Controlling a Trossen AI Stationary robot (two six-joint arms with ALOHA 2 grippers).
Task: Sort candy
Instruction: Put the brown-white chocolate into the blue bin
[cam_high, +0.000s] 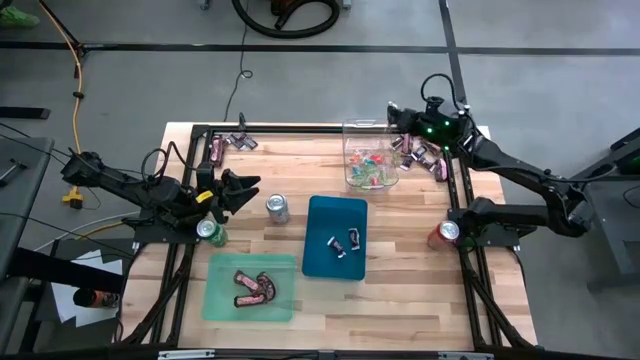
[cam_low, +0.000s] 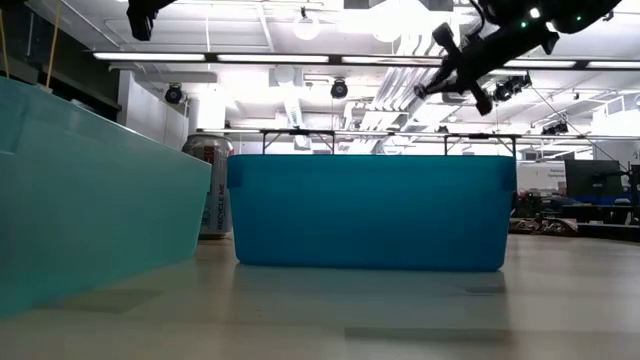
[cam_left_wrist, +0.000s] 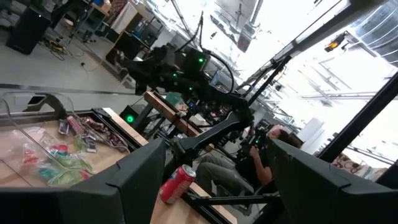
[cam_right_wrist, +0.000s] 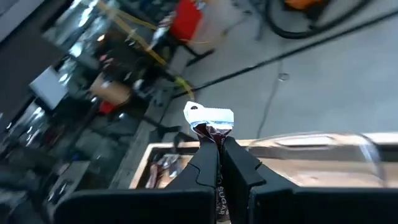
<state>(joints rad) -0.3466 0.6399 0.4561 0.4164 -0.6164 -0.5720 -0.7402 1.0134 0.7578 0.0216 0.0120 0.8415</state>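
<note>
- candy is partly sorted, going by how things lie, but a lot is left to do.
- the dark blue tray sits in the middle of the wooden table; i use it as the landmark.
- two dark and silver wrapped pieces already lie inside the dark blue tray.
- just to the left of the dark blue tray, nearer the front edge, is a light green tray, with a few red-brown bars in it.
- behind the dark blue tray, a bit to the right, stands a clear box with tiny bright sweets in red, green and blue.
- candy not yet sorted lies in two heaps: one pile far back and right of the dark blue tray, just beside the clear box, and a smaller pile far back and left of it.
- the right gripper is up in the air over the back right pile, and its fingers are pinched tight on one wrapped candy with a white end and dark red-brown wrap.
- my guess is that this piece needs to go to the dark blue tray with the pieces like it.
- the left gripper waits to the left of the dark blue tray, with its fingers spread wide and nothing between them.
- a silver soda can stands just left of the dark blue tray, a green can sits by the left gripper, and a red can is off to the right.
</note>
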